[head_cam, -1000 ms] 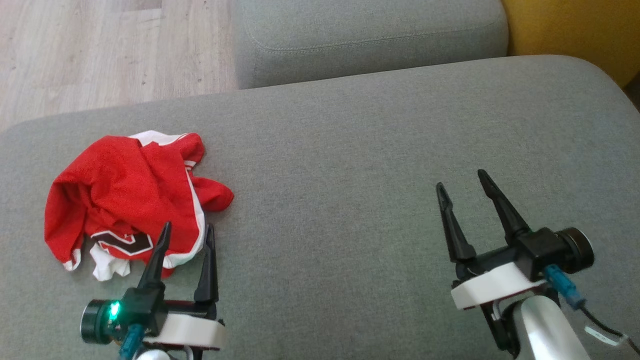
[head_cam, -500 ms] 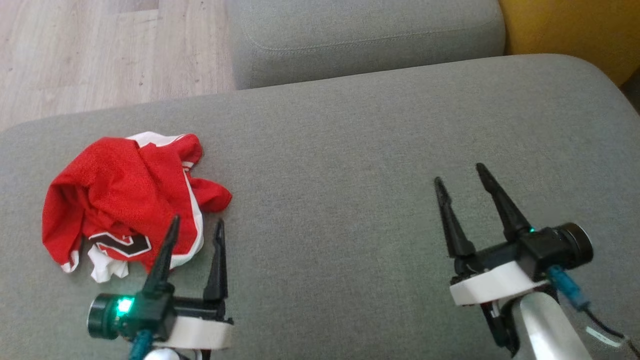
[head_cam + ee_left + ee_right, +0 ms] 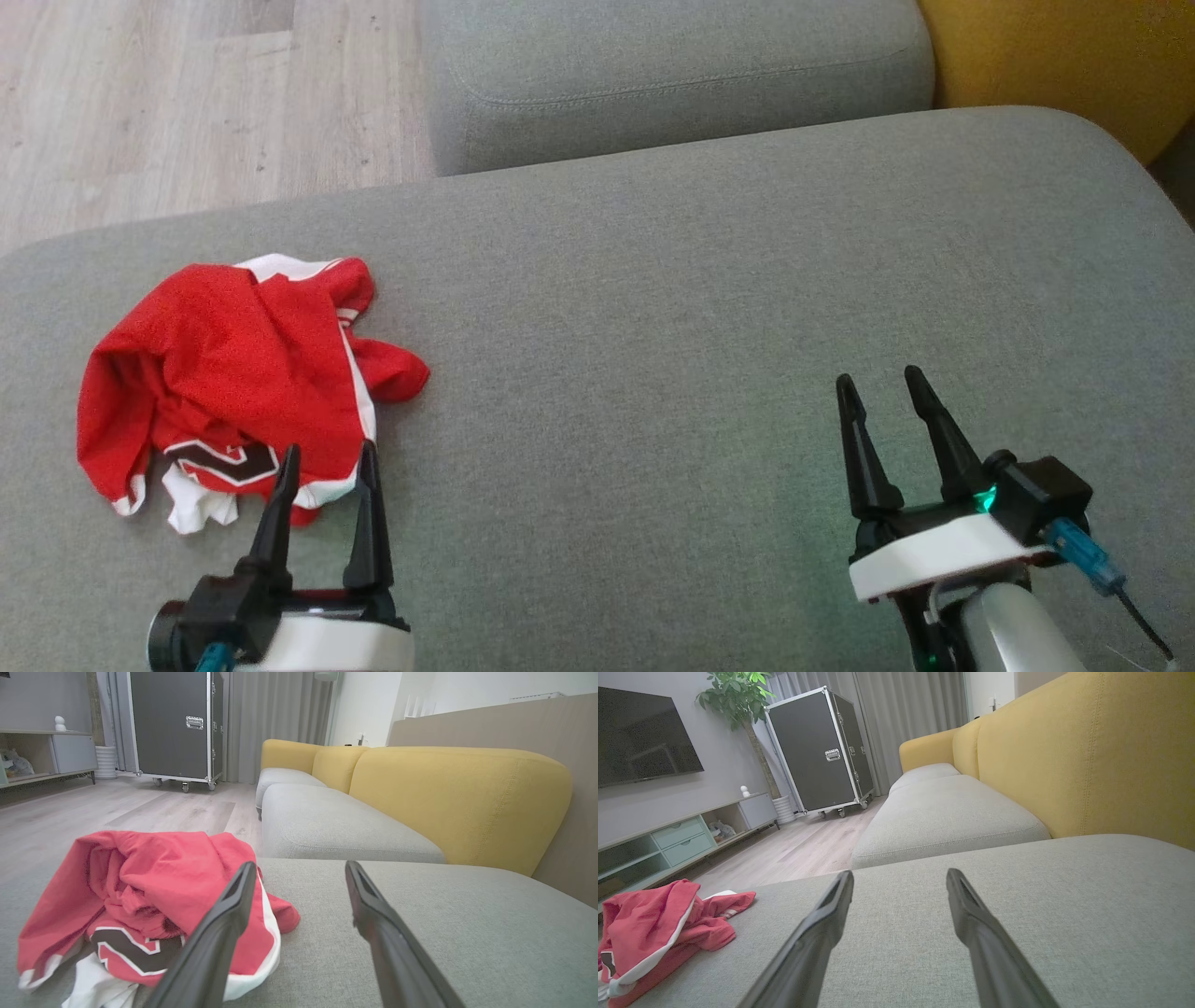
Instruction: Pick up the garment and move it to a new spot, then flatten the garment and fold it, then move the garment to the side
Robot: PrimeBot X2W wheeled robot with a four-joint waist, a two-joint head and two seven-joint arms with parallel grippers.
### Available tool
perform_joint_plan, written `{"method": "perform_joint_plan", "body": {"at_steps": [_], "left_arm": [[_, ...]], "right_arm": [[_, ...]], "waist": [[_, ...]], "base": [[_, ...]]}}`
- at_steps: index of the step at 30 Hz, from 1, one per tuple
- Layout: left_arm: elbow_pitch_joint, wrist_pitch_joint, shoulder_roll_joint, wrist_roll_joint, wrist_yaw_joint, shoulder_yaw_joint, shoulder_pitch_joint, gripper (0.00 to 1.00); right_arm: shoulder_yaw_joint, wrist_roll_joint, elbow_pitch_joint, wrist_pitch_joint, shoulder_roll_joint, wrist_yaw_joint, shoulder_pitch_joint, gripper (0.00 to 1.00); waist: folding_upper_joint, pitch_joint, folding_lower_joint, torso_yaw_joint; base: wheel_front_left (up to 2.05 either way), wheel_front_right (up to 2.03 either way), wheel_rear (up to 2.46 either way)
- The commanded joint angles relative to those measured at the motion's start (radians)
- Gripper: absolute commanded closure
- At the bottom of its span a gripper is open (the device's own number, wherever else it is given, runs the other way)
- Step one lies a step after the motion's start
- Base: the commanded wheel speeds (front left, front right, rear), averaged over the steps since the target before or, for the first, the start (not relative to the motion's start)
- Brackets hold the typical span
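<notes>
Head: your garment (image 3: 224, 373) lies crumpled on grey cushion (image 3: 653, 327), left part; left gripper (image 3: 329, 446) spread, tips by its near edge; right gripper (image 3: 878, 374) spread, well apart | Left wrist: garment heaped lower left | Right wrist: wheeled case (image 3: 817, 751), shut.

Folded under, cropped, too far off

The shirt (image 3: 215, 364) just ahead of the left claw (image 3: 330, 446) is crumpled. Its folds bury its cut and most of the black-and-white print (image 3: 229, 462), which could be a letter or a numeral. One finger (image 3: 222, 933) of that claw covers part of the hem. The bottom edge crops both arms behind the claws, and the cable (image 3: 1088, 560) behind the right claw (image 3: 878, 373) runs out of frame. Bits on the shelf unit (image 3: 684, 835) far ahead are too small to make out.
</notes>
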Motion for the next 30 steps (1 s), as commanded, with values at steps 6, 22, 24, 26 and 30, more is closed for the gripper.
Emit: {"method": "perform_joint_plan", "body": {"at_steps": [6,22,24,26,30], "left_arm": [[-0.012,-0.009,-0.011,-0.01,-0.024,0.061,-0.035,0.0],[0.024,-0.009,-0.014,0.0,-0.043,0.112,-0.026,0.0],[0.027,-0.009,-0.014,0.005,-0.047,0.123,-0.021,0.0],[0.03,-0.009,-0.014,0.009,-0.051,0.135,-0.018,0.0],[0.034,-0.009,-0.014,0.016,-0.058,0.152,-0.009,0.0]], "right_arm": [[0.03,0.01,-0.023,-0.011,-0.005,-0.001,-0.043,0.0],[0.093,0.007,-0.051,-0.011,-0.005,-0.001,-0.027,0.0],[0.101,0.013,-0.051,-0.011,-0.005,-0.001,-0.023,0.0],[0.112,0.016,-0.05,-0.011,-0.005,-0.001,-0.018,0.0],[0.135,0.028,-0.048,-0.011,-0.005,-0.001,-0.005,0.0]], "waist": [[0.0,-0.002,0.0,0.002],[0.0,-0.027,0.0,0.128],[0.0,-0.032,0.0,0.154],[0.0,-0.038,0.0,0.18],[0.0,-0.051,0.0,0.232]], "base": [[0.0,0.0,0.0],[0.0,0.0,0.0],[0.0,0.0,0.0],[0.0,0.0,0.0],[0.0,0.0,0.0]]}}
